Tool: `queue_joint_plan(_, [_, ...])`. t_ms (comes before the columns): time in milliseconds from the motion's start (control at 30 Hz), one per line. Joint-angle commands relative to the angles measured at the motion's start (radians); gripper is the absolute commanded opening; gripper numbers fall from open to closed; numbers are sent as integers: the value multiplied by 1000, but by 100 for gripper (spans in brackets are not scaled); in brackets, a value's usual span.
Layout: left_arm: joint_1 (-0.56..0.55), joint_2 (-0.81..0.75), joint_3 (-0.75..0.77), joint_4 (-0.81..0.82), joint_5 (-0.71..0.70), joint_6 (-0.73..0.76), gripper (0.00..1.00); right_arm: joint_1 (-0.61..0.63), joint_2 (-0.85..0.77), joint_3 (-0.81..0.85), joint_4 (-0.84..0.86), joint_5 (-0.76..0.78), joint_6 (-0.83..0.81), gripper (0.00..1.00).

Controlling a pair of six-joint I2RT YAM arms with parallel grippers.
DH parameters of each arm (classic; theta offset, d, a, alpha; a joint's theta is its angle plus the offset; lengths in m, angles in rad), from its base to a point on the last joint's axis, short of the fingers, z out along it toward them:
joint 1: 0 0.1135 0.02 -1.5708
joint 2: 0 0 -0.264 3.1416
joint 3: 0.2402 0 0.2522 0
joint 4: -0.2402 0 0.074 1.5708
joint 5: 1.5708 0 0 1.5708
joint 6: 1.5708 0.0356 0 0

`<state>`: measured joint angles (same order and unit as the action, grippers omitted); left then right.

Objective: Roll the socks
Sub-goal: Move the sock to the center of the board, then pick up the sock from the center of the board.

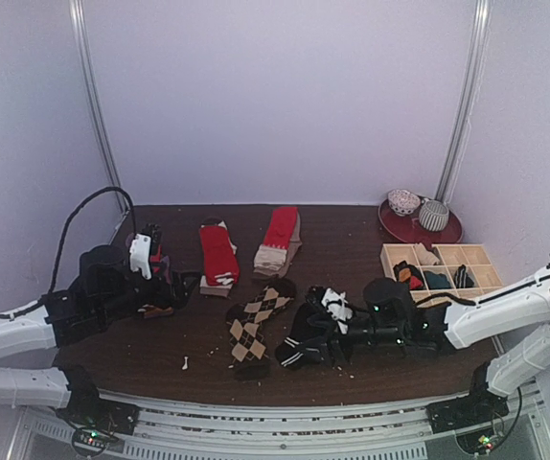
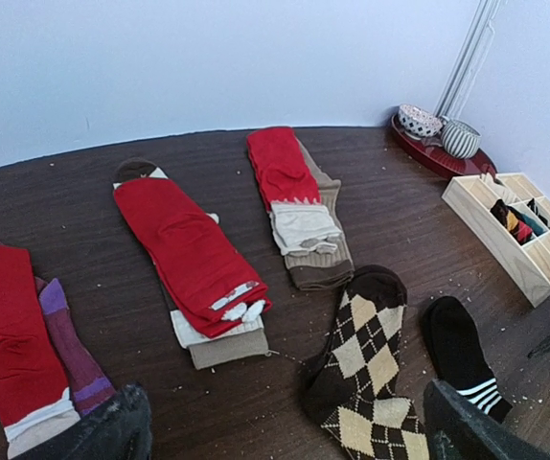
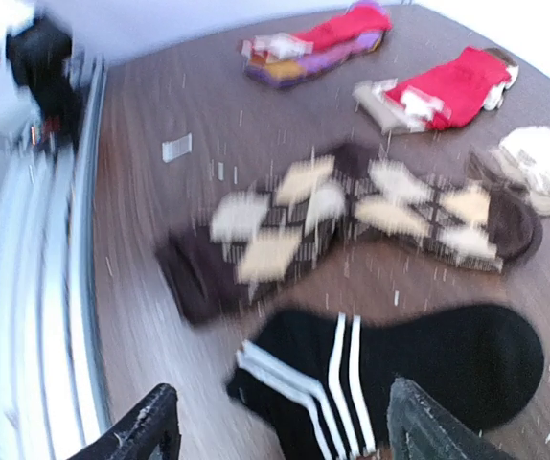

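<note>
**Socks, flat on a dark wood-grain bench (image 1: 352, 225), none rolled; places as in the top view**

1. Black sock with white stripes (image 1: 299, 347): at 5 o'clock on the bench. White bands near the cuff, plain black foot. Long axis 7 to 1 o'clock, cuff at the near end. The right pincer (image 3: 280, 407) hangs over the cuff end, jaws spread wide, gripping nothing.
2. Brown-and-beige argyle sock (image 1: 256, 321): at 6 o'clock, just beside the black one. Diamond pattern, dark brown toe. Long axis 7 to 1 o'clock, toe at the far end.
3. Red pair with white-and-tan cuffs (image 1: 217, 254): at 11 o'clock. Long axis 12 to 6 o'clock, cuffs nearest.
4. Red pair with cream-and-tan cuffs (image 1: 280, 235): at 12 o'clock. Same lie, cuffs nearest.
5. Red-and-purple pair (image 2: 11, 335): at 9 o'clock, under the left arm. The left pincer (image 2: 285, 402) hangs above the bench between this pair and the argyle sock, jaws wide apart and empty.

**Also present**
- Pale wooden grid tray (image 1: 474, 254): at 3 o'clock, fabric bundles in some compartments.
- Red plate (image 1: 409, 230): at 2 o'clock, carrying two bowls
</note>
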<state>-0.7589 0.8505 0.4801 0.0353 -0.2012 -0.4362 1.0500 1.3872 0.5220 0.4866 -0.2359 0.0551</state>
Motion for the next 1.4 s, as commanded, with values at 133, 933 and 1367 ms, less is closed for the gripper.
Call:
queue_joint_plan(133, [4,65,17,65,-4,19,98,4,91,-115,86,-12,-363,75])
queue_joint_plan(933, [4,132,49,45,-35,24,98,6,255,-5,96,-154,-486,65])
queue_joint_plan(1367, [4,133,46,49,-25,23,98,3,324,12,64,-85,-348,12])
